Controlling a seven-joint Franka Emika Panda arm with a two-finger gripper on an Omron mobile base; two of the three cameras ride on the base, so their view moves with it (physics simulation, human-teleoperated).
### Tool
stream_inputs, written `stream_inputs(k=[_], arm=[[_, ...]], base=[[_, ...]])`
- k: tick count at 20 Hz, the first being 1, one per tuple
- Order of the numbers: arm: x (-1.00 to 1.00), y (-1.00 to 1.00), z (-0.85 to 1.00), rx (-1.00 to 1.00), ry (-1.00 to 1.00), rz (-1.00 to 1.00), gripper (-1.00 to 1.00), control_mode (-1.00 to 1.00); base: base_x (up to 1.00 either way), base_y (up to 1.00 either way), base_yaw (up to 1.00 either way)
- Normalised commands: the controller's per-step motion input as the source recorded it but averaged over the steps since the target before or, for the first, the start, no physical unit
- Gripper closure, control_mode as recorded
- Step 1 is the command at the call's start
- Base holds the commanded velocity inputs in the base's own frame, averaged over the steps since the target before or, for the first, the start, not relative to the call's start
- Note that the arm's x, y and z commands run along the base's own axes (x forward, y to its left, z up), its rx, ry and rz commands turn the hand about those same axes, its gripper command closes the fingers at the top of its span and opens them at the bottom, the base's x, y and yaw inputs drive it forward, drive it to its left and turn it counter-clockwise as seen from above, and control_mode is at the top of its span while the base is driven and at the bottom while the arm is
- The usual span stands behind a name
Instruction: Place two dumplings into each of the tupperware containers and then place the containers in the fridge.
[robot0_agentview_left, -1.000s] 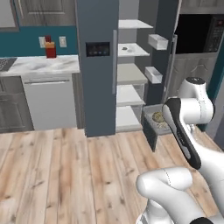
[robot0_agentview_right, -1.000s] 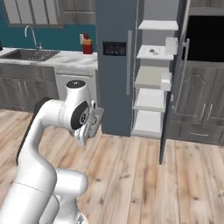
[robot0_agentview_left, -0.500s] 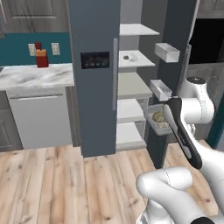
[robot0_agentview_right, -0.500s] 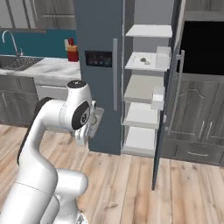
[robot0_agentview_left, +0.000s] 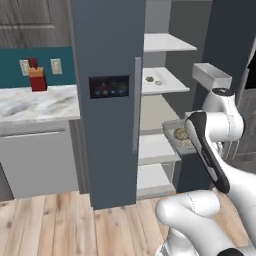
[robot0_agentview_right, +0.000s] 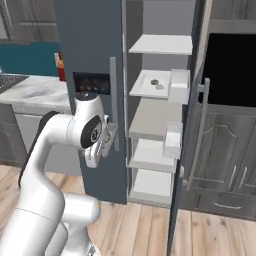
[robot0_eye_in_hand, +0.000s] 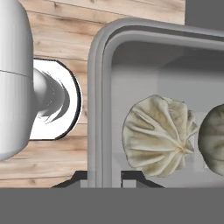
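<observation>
Left base view: fridge, slate blue-grey, right door swung open on white shelves. Dark panel with blue lights on the closed left door, vertical grey handle beside it. One tupperware container, pale grey, carried level at the front of the arm, just before the open compartment at middle-shelf height; dumplings visible inside it. Level carriage judged to be what keeps the contents from rolling out. Two small dark lumps rest on an upper shelf; whether they sit in a second container cannot be told. Marble table to the left bears a red box.

Right base view: arm with wrist turned toward the fridge interior; open door edge-on at right, with door bins. Middle shelf bare, judged the likely destination. Held container partly visible just right of the wrist.

Hand view: end effector, finger tips pinched on the near rim of the tupperware container, one tip either side of the wall. Two dumplings within: a pale pleated one near the gripped rim, a darker one cut by the frame edge. Wooden floor seen below, so the container hangs clear of any shelf. Rim grip judged to leave the tray's underside free for setting down.
</observation>
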Motion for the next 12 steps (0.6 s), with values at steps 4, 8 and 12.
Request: stream_inputs(k=[4,8,12], arm=[[0.0,0.0,0.0,0.0,0.0,0.0,1.0,1.0],[0.0,0.0,0.0,0.0,0.0,0.0,1.0,1.0],[0.0,0.0,0.0,0.0,0.0,0.0,1.0,1.0]], base=[[1.0,-0.3,-0.03],[0.96,-0.07,-0.02],[0.75,-0.23,0.0]])
